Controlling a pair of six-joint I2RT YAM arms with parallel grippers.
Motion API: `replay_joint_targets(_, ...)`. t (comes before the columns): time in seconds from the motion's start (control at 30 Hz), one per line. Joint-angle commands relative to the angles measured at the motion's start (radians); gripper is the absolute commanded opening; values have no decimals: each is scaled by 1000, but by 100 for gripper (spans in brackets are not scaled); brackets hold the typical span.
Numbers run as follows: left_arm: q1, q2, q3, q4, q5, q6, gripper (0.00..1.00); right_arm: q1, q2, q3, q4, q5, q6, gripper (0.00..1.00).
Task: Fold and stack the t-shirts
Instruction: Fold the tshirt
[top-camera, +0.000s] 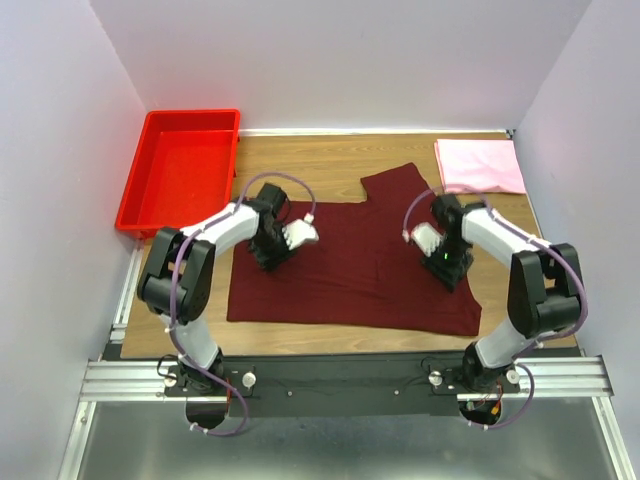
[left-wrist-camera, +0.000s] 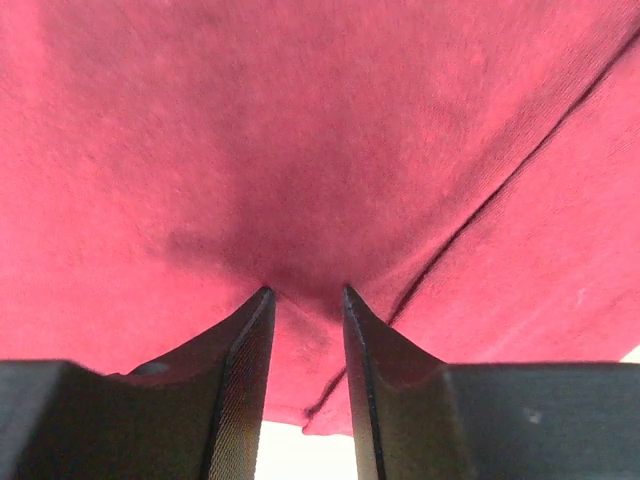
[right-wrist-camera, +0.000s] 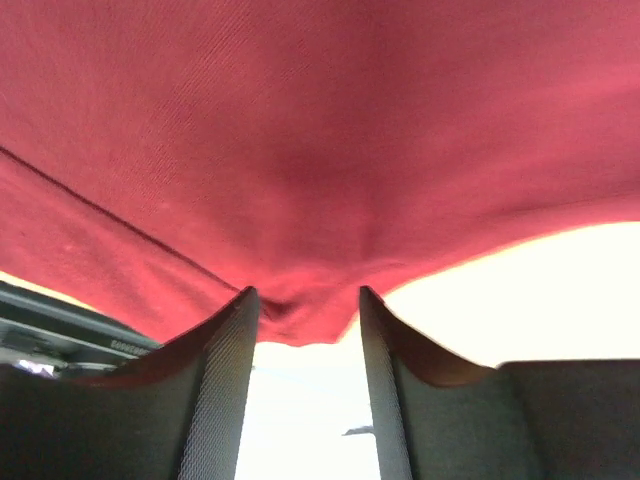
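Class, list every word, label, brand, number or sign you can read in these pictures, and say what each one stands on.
No text can be read in any view.
The maroon t-shirt: plain, no print or label showing.
The pink t-shirt: plain.
The red bin: no marking visible.
The dark rail at the left edge of the right wrist view: faint pale marks, too blurred to read.
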Motion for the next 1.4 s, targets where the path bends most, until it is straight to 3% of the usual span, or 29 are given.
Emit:
replay_joint_targets(0.0, 70, 28, 165, -75, 136, 28, 44, -59, 12, 214, -13, -111, 23, 55)
replay_joint_targets(0.13, 154, 90, 431, -135, 198, 49, 47, -114, 142, 436, -12, -183, 69, 57)
replay_joint_targets(0.3, 205, 168, 596, -101, 190, 10, 48, -168, 339, 764, -1, -230, 161, 51)
replay_joint_targets(0.53, 263, 286, 761, -58, 190, -61, 48, -196, 609, 1076, 26, -246, 250, 43)
replay_joint_targets(0.93, 280, 391, 829, -77, 198, -60, 48, -196, 820, 1242, 59, -246, 289, 43)
replay_joint_targets(0.97, 280, 397, 831, -83, 195, -58, 49, -196, 836, 1243, 63, -243, 290, 43)
replay_joint_targets(1.0, 281, 398, 832, -87, 195, -47, 58, -196, 842, 1245, 66, -243, 292, 44)
replay_joint_targets(1.27, 281, 443, 878, -167, 182, 39, 59, -196, 882, 1231, 69, -241, 302, 48)
replay_joint_targets(1.37, 281, 464, 917, -213, 181, 74, 58, -197, 882, 1213, 68, -267, 301, 39)
